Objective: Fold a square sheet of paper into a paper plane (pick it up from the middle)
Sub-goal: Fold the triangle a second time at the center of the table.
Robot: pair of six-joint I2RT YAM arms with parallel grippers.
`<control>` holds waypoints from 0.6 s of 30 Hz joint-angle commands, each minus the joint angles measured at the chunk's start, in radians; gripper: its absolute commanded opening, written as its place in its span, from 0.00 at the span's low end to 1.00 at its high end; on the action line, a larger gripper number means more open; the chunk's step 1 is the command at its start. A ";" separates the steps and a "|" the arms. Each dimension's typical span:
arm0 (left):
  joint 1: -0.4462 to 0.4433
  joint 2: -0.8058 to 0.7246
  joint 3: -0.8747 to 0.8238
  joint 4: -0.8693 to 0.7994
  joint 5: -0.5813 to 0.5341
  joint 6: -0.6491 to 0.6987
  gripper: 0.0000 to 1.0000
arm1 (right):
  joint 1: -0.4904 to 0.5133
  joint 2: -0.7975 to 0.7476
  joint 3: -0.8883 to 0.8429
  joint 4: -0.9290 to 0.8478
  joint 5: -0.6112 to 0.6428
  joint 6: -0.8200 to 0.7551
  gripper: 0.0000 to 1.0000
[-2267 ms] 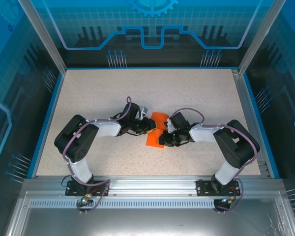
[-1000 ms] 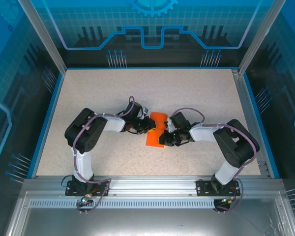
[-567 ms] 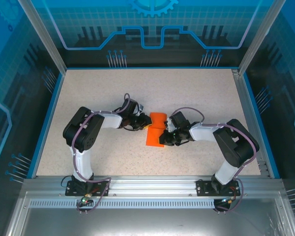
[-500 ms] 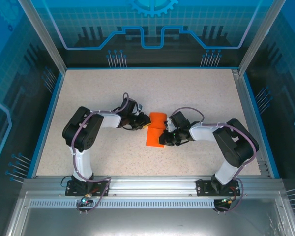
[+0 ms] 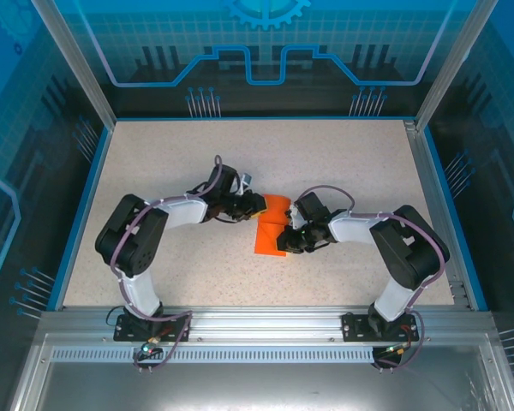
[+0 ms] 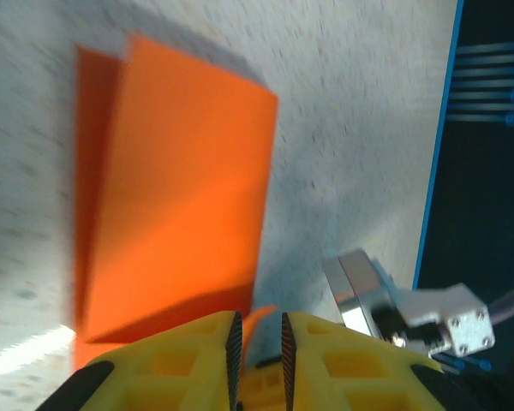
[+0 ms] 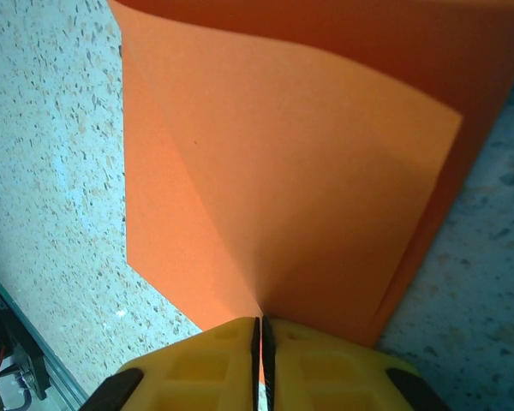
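- Two grippers meet at the square sheet of paper (image 5: 269, 236), which lies partly folded near the middle of the table (image 5: 154, 163), well apart from every edge.
- Left gripper (image 5: 255, 205): over the last second it has drawn back off the sheet's left edge and come in again at the far left corner, its elbow swinging out toward the table's left edge. Its jaws stand a narrow slit apart, and a small orange tip pokes up in that slit. The gap looks wider than the paper, so I judge it is not pinching.
- Right gripper (image 5: 288, 237): it has not shifted from the sheet's right edge. Its fingers are pressed together on a raised crease that runs straight into them, so it has hold of the paper.
- Sheet: it has stayed where it was. A folded flap lies over the lower layer, and a strip of that layer shows along one side.
- Meaning for the task, as I read it: the right side anchors the paper while the left seeks a new hold at the corner for the next fold. No dart shape has formed yet, so most folds remain.
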 commanded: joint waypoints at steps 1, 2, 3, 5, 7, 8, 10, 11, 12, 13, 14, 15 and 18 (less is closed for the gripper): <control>-0.042 0.040 0.009 0.001 0.060 0.004 0.22 | -0.010 0.000 0.001 -0.065 0.029 -0.008 0.14; -0.045 0.057 0.011 0.014 0.064 0.001 0.22 | -0.011 -0.007 -0.003 -0.060 0.029 -0.003 0.14; -0.048 0.071 0.017 0.018 0.064 0.001 0.22 | -0.010 -0.013 -0.005 -0.056 0.028 -0.001 0.14; -0.048 0.111 0.031 0.012 0.064 0.003 0.22 | -0.010 -0.027 -0.008 -0.041 0.021 0.007 0.15; -0.049 0.138 0.036 0.013 0.065 0.007 0.22 | -0.010 -0.043 -0.007 -0.039 0.021 0.011 0.15; -0.049 0.148 0.034 0.014 0.064 0.007 0.22 | -0.010 -0.052 -0.007 -0.037 0.022 0.015 0.16; -0.047 0.159 0.034 -0.011 0.048 0.029 0.22 | -0.009 -0.084 -0.007 -0.037 0.022 0.020 0.16; -0.048 0.161 0.034 -0.026 0.035 0.039 0.21 | -0.010 -0.103 -0.010 -0.034 0.022 0.026 0.17; -0.048 0.162 0.034 -0.040 0.026 0.050 0.21 | -0.010 -0.133 -0.014 -0.032 0.027 0.032 0.18; -0.048 0.161 0.030 -0.047 0.016 0.057 0.21 | -0.012 -0.167 -0.017 -0.041 0.048 0.035 0.19; -0.049 0.160 0.025 -0.046 0.012 0.060 0.21 | -0.011 -0.194 -0.021 -0.049 0.072 0.035 0.20; -0.049 0.160 0.019 -0.039 0.011 0.062 0.21 | -0.013 -0.223 -0.025 -0.056 0.095 0.032 0.21; -0.049 0.164 0.017 -0.026 0.021 0.055 0.22 | -0.014 -0.246 -0.014 -0.070 0.097 0.030 0.20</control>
